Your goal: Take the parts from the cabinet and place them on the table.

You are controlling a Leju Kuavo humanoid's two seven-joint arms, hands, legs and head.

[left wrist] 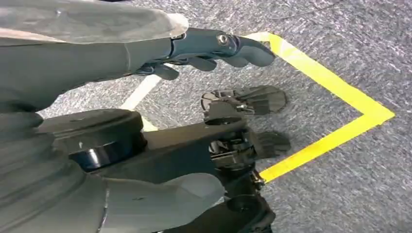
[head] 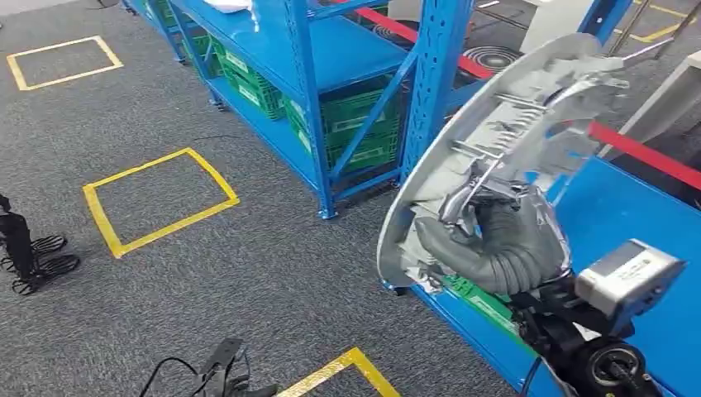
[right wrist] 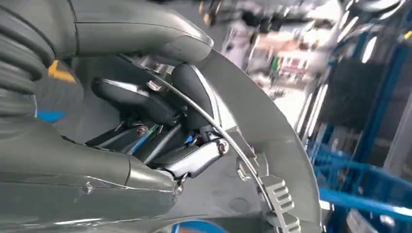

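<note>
Part [head: 504, 141] held up, in transit!
Right hand [head: 496, 236] grips its ribbed inside; left hand [left wrist: 214, 48] hangs empty, fingers loosely extended; next, carrying it to the counter.

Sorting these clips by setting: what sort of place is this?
Likely a warehouse or factory storeroom: blue steel racks holding green crates, with yellow tape squares marked on grey carpet.
</note>
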